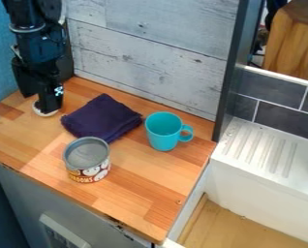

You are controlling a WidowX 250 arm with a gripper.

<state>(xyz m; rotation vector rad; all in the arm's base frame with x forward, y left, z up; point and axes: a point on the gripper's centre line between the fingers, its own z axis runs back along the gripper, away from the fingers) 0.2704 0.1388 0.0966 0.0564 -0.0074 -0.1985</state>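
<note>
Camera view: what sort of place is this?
Likely a toy kitchen set up for robot work: wooden counter with mug and can, ribbed white drainboard, grey wall tiles.

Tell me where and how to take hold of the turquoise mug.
I'd grip the mug by its rim wall on the side facing the camera, coming straight down from above. It stands upright with its mouth open, so the thin wall can be pinched there, clear of the handle towards the sink and the folded cloth opposite.

arm [36, 44] cropped above, white item [48, 114] partly hidden
</note>
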